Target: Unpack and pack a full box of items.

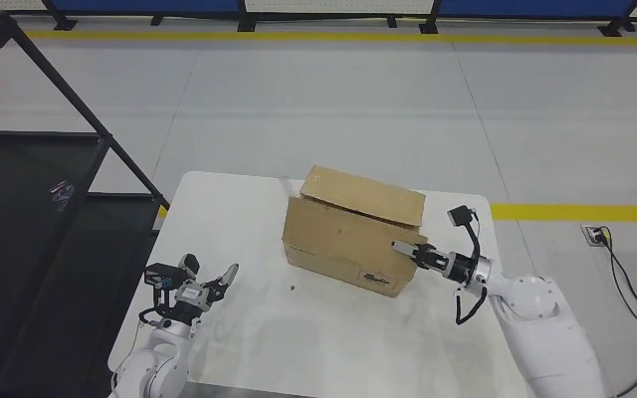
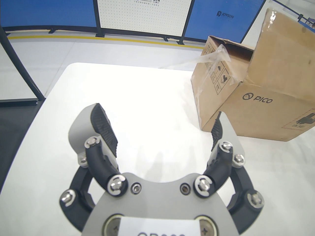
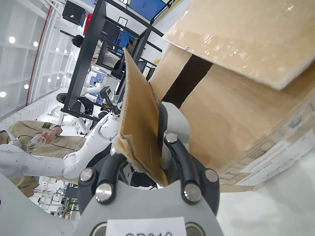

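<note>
We judge the task to be at its very start. The brown cardboard box (image 1: pixel 348 244) stands on the white table (image 1: pixel 299 338), in the middle of its far half and nearer the right edge than the left. Its wide brown top flap (image 1: pixel 363 194) is lifted a little and tilted rather than lying flat. In the left wrist view a loose strip of clear tape (image 2: pixel 214 55) hangs from the box's upper corner, so the seal looks broken. We see none of the contents, either through the dark gap under the top flap or out on the table. Our reading is that opening is under way, and that all of the unpacking and all of the repacking are left to do.

Along the box's near long side, another wide brown flap (image 3: pixel 139 114) stands up from the opening. The right gripper (image 1: pixel 410 251) is clamped on it, and in its own wrist view the cardboard sits edge-on between the jaws with its frayed corner deep in the grip. This gripper touches the box only through that flap.

The left gripper (image 2: pixel 158 116) is over the near left corner of the table, well apart from the box. Its jaws are spread wide with nothing between them, and its fingers point toward the table's far side, to the left of the box.
</note>
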`<control>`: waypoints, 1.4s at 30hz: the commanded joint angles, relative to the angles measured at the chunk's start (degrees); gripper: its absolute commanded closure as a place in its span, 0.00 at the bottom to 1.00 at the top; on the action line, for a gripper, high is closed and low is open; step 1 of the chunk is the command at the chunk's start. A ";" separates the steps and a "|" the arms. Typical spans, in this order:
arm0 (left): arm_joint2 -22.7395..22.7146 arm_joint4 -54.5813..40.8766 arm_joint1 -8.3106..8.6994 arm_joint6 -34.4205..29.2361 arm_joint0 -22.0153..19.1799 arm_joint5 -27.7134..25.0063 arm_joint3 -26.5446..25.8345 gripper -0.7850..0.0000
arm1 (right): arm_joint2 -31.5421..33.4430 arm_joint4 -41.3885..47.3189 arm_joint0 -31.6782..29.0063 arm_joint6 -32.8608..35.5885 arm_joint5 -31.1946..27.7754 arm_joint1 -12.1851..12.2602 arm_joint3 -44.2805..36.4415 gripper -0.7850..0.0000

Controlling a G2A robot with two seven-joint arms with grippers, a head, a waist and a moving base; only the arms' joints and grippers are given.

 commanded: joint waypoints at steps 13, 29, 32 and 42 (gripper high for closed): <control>0.00 0.00 0.00 0.00 0.00 0.00 0.00 0.00 | -1.60 4.56 -0.09 5.93 -8.60 0.91 1.66 1.00; 0.00 0.00 0.00 0.00 0.00 0.00 0.00 0.00 | -6.40 3.57 -1.67 2.33 -12.61 4.25 -3.11 1.00; 0.00 0.00 0.00 0.00 0.00 0.00 0.00 0.00 | -7.22 3.54 -1.48 1.94 -13.01 4.93 -3.18 0.00; 0.04 2.63 0.07 -1.74 -0.66 1.74 -0.76 0.00 | -6.52 5.66 -4.47 -2.82 -17.77 8.09 -6.20 0.00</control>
